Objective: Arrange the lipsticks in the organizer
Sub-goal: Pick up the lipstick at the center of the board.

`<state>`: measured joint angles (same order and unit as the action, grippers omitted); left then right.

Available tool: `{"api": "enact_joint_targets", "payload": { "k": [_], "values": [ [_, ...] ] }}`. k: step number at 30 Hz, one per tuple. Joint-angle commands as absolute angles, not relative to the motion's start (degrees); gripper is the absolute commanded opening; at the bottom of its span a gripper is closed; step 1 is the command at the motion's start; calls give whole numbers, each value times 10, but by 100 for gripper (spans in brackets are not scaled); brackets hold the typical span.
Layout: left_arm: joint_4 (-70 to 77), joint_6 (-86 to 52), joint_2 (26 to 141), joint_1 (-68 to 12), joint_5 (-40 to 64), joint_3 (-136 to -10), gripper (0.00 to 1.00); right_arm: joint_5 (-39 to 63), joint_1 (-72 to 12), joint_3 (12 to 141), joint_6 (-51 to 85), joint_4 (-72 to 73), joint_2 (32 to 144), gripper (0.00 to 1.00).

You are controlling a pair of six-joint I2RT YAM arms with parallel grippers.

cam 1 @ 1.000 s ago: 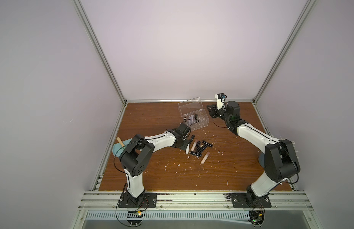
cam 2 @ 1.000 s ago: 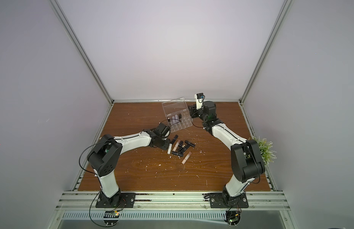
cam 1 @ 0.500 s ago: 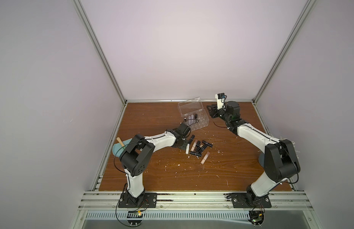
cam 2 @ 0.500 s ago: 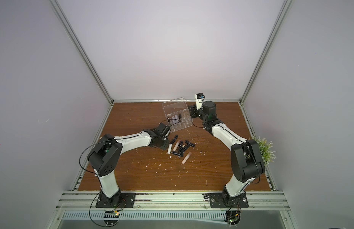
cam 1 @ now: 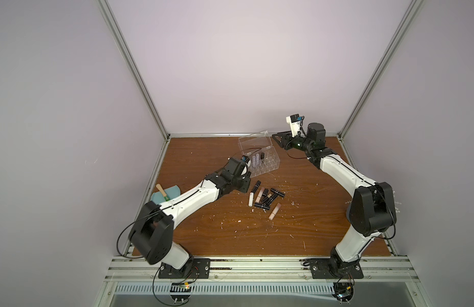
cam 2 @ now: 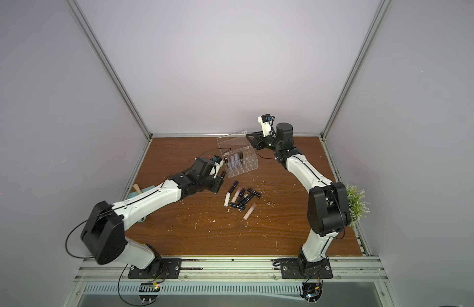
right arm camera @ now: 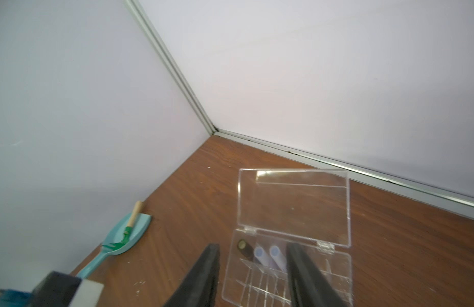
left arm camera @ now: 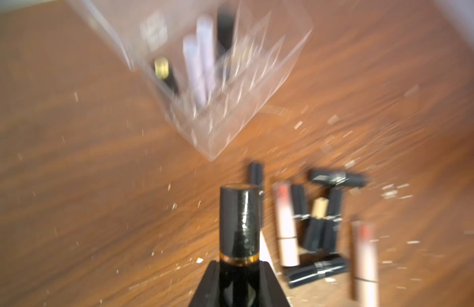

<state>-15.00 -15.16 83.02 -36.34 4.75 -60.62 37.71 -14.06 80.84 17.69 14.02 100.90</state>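
Loose lipsticks [cam 1: 266,199] lie scattered on the wooden table [cam 1: 204,226]. Just beyond them, the left gripper [left arm camera: 239,268] pinches a black gold-banded lipstick [left arm camera: 239,220], its long axis in line with the fingers, free end pointing toward the organizer [cam 1: 259,162]. Just past the organizer, the right gripper [right arm camera: 253,248] hangs spread and empty.
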Motion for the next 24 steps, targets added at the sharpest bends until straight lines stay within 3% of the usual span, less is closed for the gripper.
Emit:
{"api": "enact_joint_targets", "payload": {
  "k": [1,10,14,20,24],
  "values": [
    [-76,-151,771,-340,145,-573,23,585,-131,812,272,195,1037,47],
    [14,-179,696,-301,279,-497,23,766,-158,784,491,445,1083,51],
    [29,-185,691,-297,298,-491,22,803,-191,792,495,453,1088,52],
    [39,-190,681,-292,312,-487,22,831,-220,825,336,260,1071,52],
    [42,-190,677,-290,311,-486,22,845,-241,927,42,-108,1084,52]
  ]
}}
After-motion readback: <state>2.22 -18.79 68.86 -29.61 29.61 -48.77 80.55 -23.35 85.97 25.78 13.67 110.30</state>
